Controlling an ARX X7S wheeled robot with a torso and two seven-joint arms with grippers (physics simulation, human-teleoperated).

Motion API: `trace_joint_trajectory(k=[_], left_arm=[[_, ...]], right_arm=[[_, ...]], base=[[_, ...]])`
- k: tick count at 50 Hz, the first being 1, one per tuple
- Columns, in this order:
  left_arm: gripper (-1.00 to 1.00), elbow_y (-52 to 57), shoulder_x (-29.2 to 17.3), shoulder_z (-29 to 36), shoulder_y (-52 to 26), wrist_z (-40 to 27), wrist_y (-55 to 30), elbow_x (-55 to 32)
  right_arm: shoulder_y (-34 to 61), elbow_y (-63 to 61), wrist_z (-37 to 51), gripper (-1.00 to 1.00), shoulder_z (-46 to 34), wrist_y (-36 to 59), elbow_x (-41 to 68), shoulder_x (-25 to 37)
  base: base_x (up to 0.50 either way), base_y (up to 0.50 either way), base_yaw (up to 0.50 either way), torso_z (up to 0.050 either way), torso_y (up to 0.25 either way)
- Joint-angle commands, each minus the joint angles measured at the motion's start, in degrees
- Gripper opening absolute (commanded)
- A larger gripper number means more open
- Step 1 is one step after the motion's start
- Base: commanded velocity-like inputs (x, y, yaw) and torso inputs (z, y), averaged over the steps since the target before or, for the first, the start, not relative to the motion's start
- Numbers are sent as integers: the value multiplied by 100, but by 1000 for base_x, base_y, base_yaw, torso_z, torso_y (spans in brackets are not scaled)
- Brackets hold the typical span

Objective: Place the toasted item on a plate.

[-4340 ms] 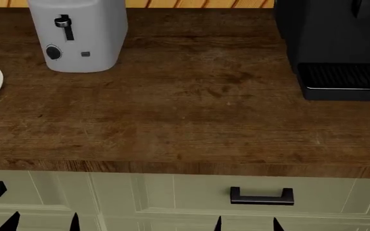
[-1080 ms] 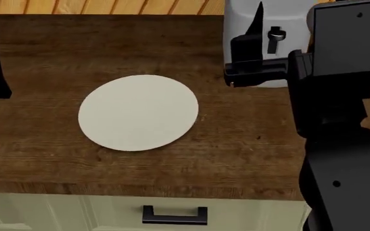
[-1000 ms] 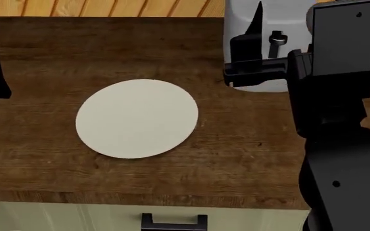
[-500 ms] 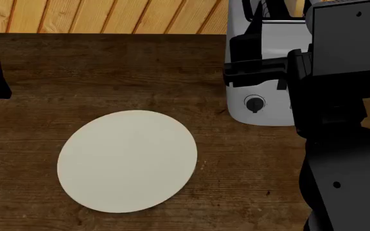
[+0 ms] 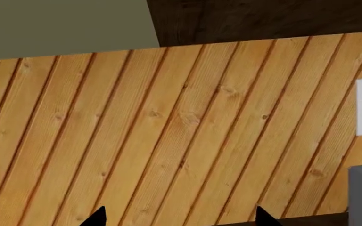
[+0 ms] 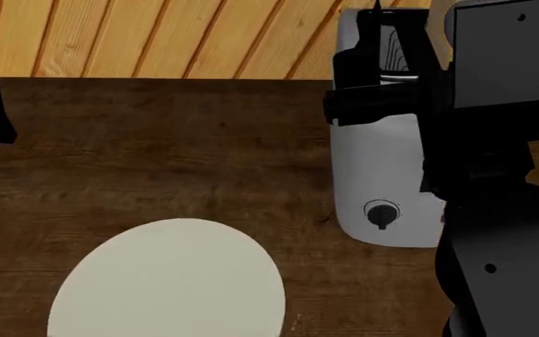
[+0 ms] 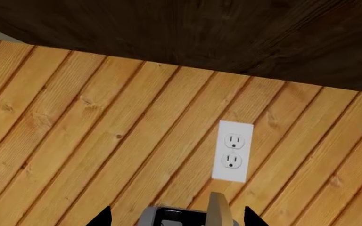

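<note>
Two grippers are in view, neither holding anything. The right gripper (image 7: 176, 213) shows only two dark fingertips, set well apart, so its jaws stand wide; between them, past the tips, rises the toasted item (image 7: 218, 209). The left gripper (image 5: 181, 215) likewise shows two separated tips, open, facing bare panelling.

Location of the task's thing: the slice stands upright in the slot of the grey toaster (image 6: 382, 189), at the back right of the counter, just beside the wall. In the head view the right arm (image 6: 494, 182) hides most of the slot, and the slice cannot be picked out there. The plate (image 6: 171, 281) lies flat on the counter to the toaster's left, near it but not touching.

Handling, as judged: the slice looks light, stiff but brittle, with a dry crumb that should not slip; excess squeeze would likely crack it. The exposed top edge is the only part to take hold of, pinched across its flat faces.

Materials: the toaster has a smooth, rounded grey shell with a dark round knob (image 6: 379, 213). The plate is plain cream, round and flat. The countertop (image 6: 157, 154) is dark grained wood; the wall (image 7: 74, 122) is light diagonal planking with a white outlet (image 7: 232, 150).
</note>
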Motion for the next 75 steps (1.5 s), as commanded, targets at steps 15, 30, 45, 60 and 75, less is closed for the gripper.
trace_joint_trajectory(k=[15, 30, 45, 60, 75], left_arm=[[100, 29, -24, 22, 11, -33, 14, -47], [100, -25, -42, 51, 12, -29, 69, -47], [100, 4, -57, 17, 57, -44, 72, -101], [100, 4, -42, 60, 87, -50, 105, -131], [100, -30, -50, 118, 113, -59, 159, -123]], right_arm=[[5, -58, 45, 100, 20, 47, 70, 40], [8, -44, 70, 100, 15, 32, 97, 40], [799, -473, 215, 100, 392, 2045, 543, 260], [1505, -33, 101, 100, 794, 3430, 917, 459], [2143, 1320, 478, 100, 726, 3475, 1453, 627]], base=[[333, 0, 0, 0, 1], [177, 0, 0, 0, 1], [0, 0, 0, 0, 0], [0, 0, 0, 0, 0], [0, 0, 0, 0, 0]])
